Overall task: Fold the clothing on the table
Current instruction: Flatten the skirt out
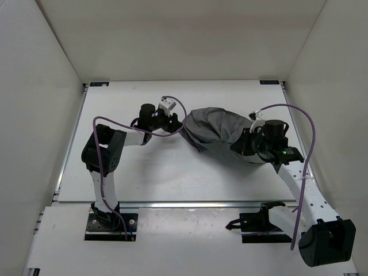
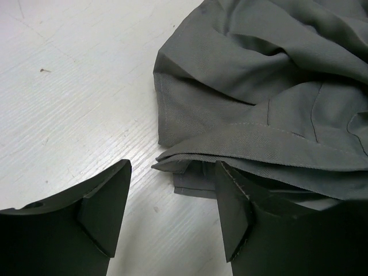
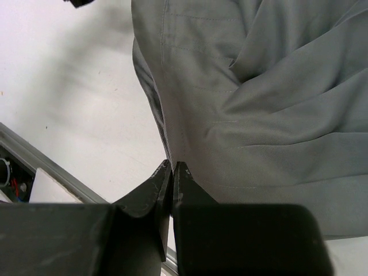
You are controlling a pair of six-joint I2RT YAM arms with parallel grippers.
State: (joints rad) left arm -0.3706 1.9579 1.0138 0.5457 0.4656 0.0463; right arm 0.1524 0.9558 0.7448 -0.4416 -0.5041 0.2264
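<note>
Sitting bunched right of centre on the table (image 1: 144, 178), the skirt (image 1: 221, 135) is unfolded. Left gripper (image 2: 172, 172) gapes at its layered hem; closing may catch one layer only. Right gripper (image 3: 171, 167) is clamped tight, maybe on cloth; pulling would bunch it more.

Plain white walls (image 1: 190, 34) all around

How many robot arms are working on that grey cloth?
2. The left arm reaches to the left end of the cloth; the right arm reaches to its right end. No others in view.
</note>
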